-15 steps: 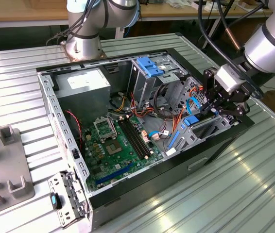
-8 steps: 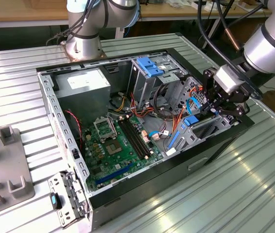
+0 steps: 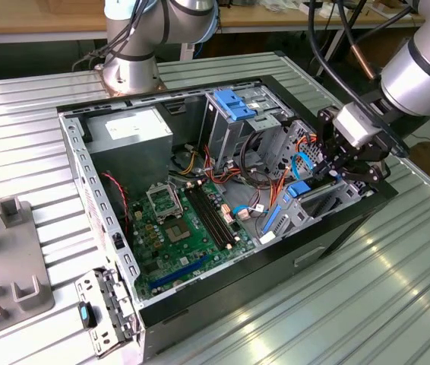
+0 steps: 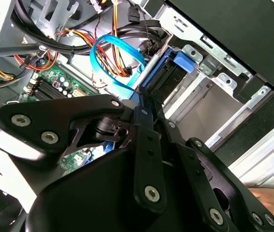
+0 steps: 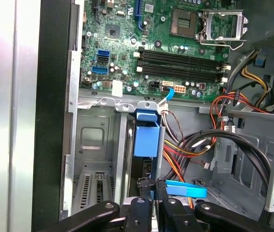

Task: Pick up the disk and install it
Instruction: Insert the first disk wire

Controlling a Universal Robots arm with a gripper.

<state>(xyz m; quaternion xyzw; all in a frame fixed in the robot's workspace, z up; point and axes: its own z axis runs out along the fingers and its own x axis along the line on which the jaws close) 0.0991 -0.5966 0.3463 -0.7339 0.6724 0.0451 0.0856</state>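
Observation:
The disk [image 5: 145, 137] stands on edge in the drive bay at the front corner of the open computer case [image 3: 97, 199]. It is a dark slab with a bright blue carrier rail and tab. My gripper [image 5: 149, 187] is shut at the disk's upper edge, its black fingers together. In the exterior view the gripper [image 3: 338, 176] hangs over the case's right-hand corner, with the disk's blue tab [image 3: 299, 189] just below it. In the second wrist view the gripper [image 4: 136, 100] narrows toward the blue rail of the disk [image 4: 177, 62], which sits beside the bay's metal wall.
Orange, red and black cable bundles [image 5: 190, 145] and a thin blue data cable [image 4: 113, 58] crowd the space beside the bay. The motherboard [image 3: 181, 228] fills part of the case floor. Behind it stand a power supply [image 3: 130, 131] and a drive cage with a light-blue latch [image 3: 232, 105]. A grey fixture [image 3: 6, 258] is at the exterior view's left.

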